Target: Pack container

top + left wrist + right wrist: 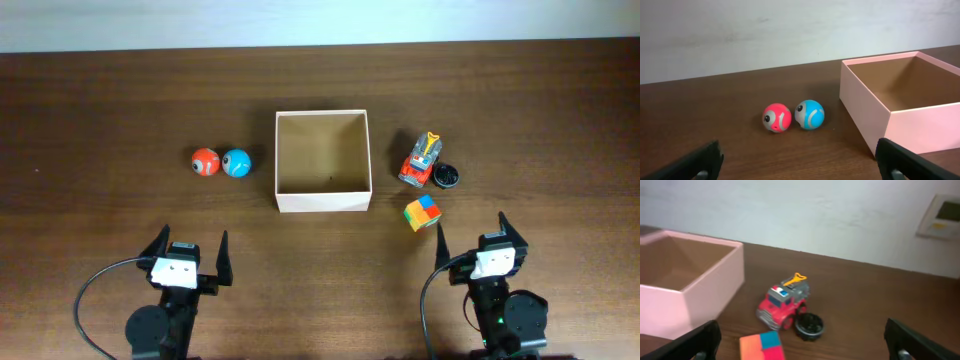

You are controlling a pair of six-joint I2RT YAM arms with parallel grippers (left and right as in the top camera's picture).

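The square, shallow pink-walled cardboard container (322, 202), tan inside and seemingly empty, sits mid-frame in the overhead view, above and between both arms. The left gripper (193, 240), lower left, gapes wide holding nothing, with the red ball (205, 161) and blue ball (236, 162) side by side straight above it and nothing between. The right gripper (471, 230), lower right, is equally wide and empty; the multi-coloured cube (422, 212) just up-left of it looks the shortest reach.

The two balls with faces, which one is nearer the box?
The blue ball. It sits between the red ball and the container, so the red one is farther away.
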